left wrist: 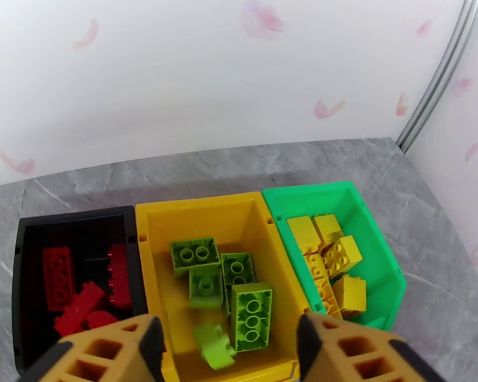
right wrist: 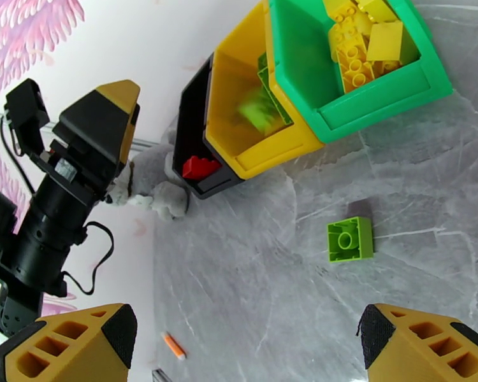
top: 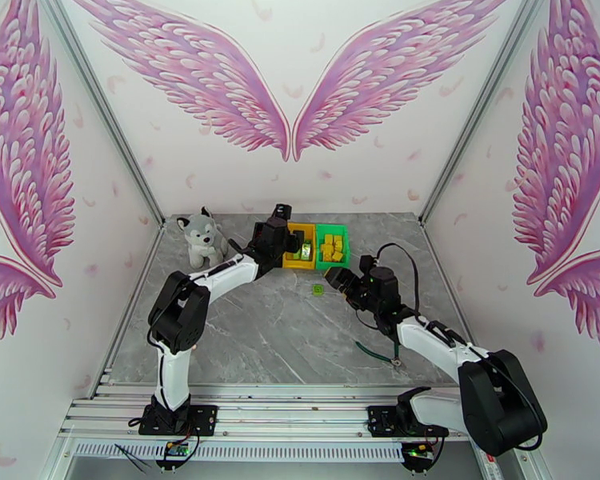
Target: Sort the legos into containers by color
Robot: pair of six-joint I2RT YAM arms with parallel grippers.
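Right gripper (right wrist: 239, 351): jaws spread wide, empty. Item: one light-green brick (right wrist: 350, 239), studs down on the table, just ahead of the jaws and off-centre. Probably light, rigid and slick; pinch its two flat side walls. Destination: yellow bin (right wrist: 280, 151), farther ahead.

We log left arm (top: 220, 275) and right arm (top: 428, 339) alike: white links, black joints, black base plates (top: 176, 418) on rail (top: 300, 411). Fingers (left wrist: 105, 351) yellow, ribbed cut-outs, black pads. Black cables (right wrist: 109, 248) loose.
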